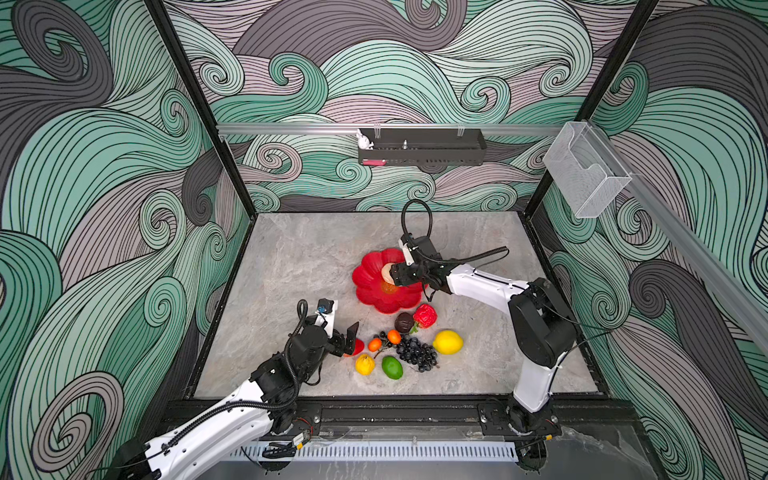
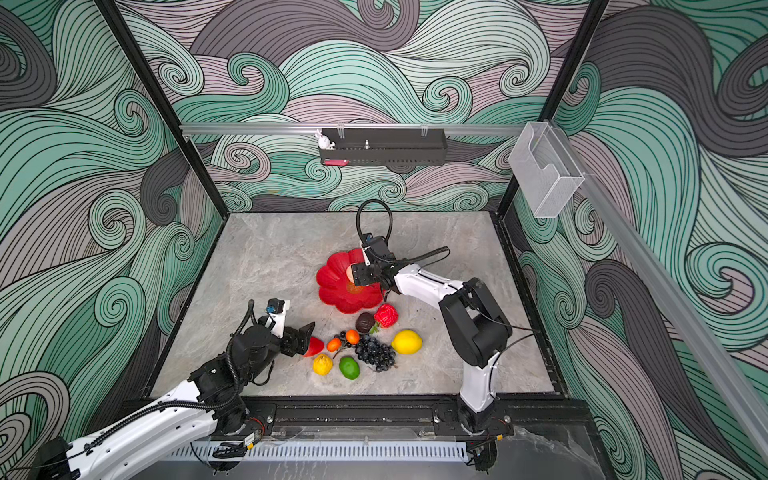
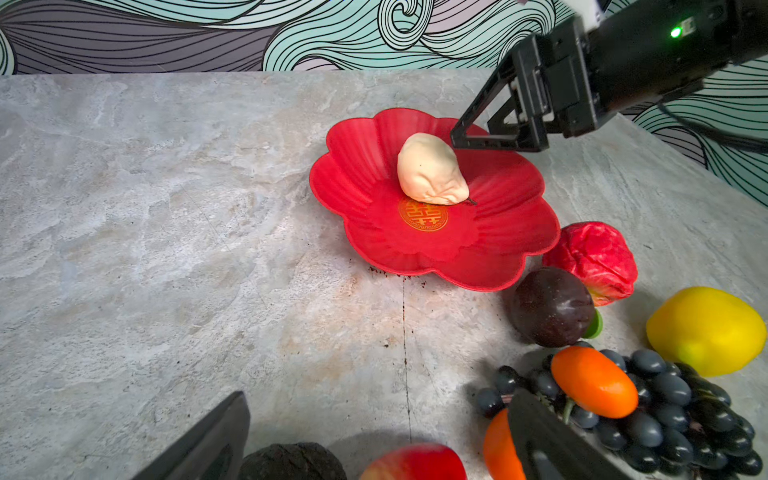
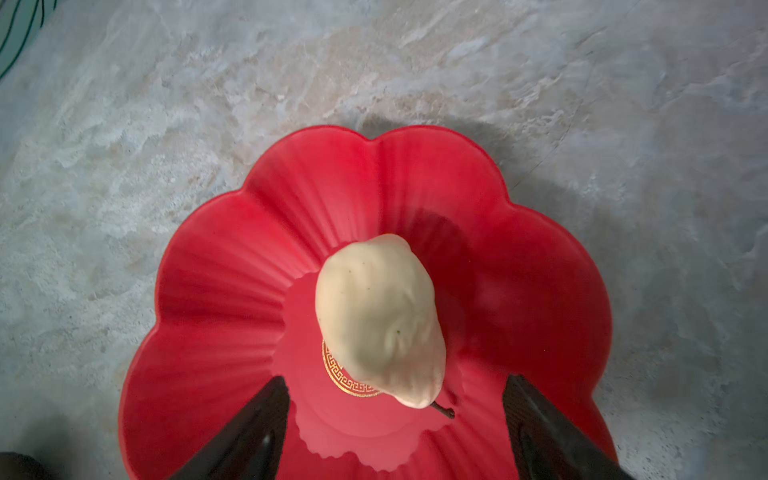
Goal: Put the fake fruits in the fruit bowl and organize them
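Red flower-shaped fruit bowl [image 1: 368,291] sits flat mid surface [image 1: 291,257]. At its centre is a gold double-happiness character [image 3: 423,214] (囍) inside a key-pattern ring, readable in the left wrist view.

Cream pear [image 4: 378,320] lies on its side in the bowl, covering part of the gold ring. Right gripper [image 4: 397,380] hovers over the bowl's right side. Its fingers [image 4: 257,428] are released, spread either side of the pear's stem end and not touching it.

Left gripper [image 1: 350,341] is low at the left end of the fruit cluster, fingers wide apart and grasping nothing. Red apple [image 1: 358,347] sits between the tips, with a rough dark fruit [image 3: 291,461] beside it.

Other fruits are on the surface, near of the bowl:
- Crumpled red fruit [image 1: 425,316] and dark plum [image 1: 404,322] touch each other, just beside the bowl's near rim.
- Grape bunch [image 1: 417,353] has the right kumquat [image 1: 394,336] at its far-left edge; left kumquat [image 1: 375,344] is beside that.
- Lemon [image 1: 448,341] is right of the grapes.
- Lime [image 1: 392,367] is left of the grapes' near end, with a small yellow fruit [image 1: 365,364] just left of the lime.

Black tray [image 1: 422,151] hangs on the far wall rail. Its pink tag [image 1: 374,162] has print too small to read.
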You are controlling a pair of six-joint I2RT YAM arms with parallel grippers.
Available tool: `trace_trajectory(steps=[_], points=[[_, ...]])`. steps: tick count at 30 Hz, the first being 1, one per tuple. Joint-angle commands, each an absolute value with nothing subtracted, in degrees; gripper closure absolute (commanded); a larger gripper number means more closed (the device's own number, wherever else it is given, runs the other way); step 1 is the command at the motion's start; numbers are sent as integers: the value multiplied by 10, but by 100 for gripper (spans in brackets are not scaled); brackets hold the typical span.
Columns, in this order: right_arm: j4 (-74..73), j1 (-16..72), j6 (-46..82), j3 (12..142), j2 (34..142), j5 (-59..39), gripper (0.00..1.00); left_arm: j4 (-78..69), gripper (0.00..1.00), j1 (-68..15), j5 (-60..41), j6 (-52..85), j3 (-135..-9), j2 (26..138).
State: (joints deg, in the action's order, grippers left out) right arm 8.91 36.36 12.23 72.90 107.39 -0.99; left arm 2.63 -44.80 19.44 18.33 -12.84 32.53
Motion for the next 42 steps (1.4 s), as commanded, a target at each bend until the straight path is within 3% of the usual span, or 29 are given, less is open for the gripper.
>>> trace_trajectory(steps=[1,19,25,31,37,42], points=[[135,369,76,767,1098,-48,16,23,1,-444,191,176,-145,327],[249,366,60,933,1241,8,17,19,1,-444,189,173,-147,341],[253,362,74,940,1243,-2,27,17,1,-444,186,171,-148,344],[233,352,128,912,1200,-37,38,8,1,-444,190,172,-147,352],[178,334,273,850,1111,-97,39,-75,2,-444,153,183,-169,389],[125,323,427,772,1010,-120,40,-119,3,-444,150,171,-250,497]])
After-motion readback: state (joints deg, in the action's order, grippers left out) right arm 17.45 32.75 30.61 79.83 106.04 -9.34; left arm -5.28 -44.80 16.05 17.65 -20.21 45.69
